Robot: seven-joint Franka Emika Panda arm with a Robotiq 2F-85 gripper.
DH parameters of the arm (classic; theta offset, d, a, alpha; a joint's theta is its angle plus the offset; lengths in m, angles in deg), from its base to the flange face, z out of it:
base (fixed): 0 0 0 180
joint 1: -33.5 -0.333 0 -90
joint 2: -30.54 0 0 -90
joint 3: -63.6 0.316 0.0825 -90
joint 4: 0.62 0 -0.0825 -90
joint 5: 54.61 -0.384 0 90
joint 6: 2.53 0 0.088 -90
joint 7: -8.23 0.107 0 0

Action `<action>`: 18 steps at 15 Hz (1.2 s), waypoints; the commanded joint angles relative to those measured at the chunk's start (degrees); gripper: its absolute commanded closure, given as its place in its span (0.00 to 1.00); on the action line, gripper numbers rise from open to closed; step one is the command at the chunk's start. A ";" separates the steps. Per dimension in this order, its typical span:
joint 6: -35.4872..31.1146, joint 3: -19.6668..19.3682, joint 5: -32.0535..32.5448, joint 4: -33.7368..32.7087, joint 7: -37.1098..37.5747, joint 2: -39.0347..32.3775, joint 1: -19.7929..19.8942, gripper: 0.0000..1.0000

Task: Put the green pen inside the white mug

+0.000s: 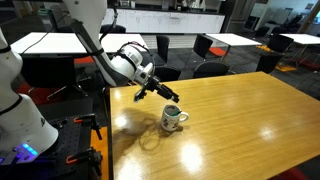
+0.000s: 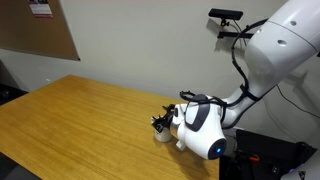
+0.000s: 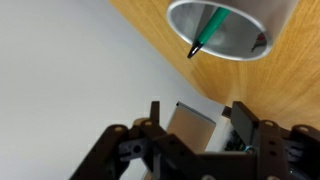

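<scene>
The white mug (image 1: 174,120) stands on the wooden table (image 1: 250,110) near its edge. In the wrist view the mug (image 3: 250,48) is seen from above, and the green pen (image 3: 208,32) leans inside it, dark tip up. My gripper (image 3: 195,108) hangs just above the mug with its jaws apart and nothing between them. In an exterior view the gripper (image 1: 163,94) is above and slightly behind the mug. In an exterior view the gripper (image 2: 160,122) covers most of the mug (image 2: 160,137).
The table edge (image 1: 108,120) runs close beside the mug, with the floor and the robot's base (image 1: 20,110) beyond it. Black chairs (image 1: 210,48) and white tables stand behind. A camera on a stand (image 2: 225,15) rises by the wall.
</scene>
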 commanded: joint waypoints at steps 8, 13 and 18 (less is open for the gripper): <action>-15.79 -1.11 -8.34 1.22 -9.87 10.64 0.68 0.00; -24.48 -3.16 -16.20 1.21 -18.72 14.79 0.86 0.00; -35.59 -5.64 -28.52 1.94 -34.23 16.48 2.20 0.00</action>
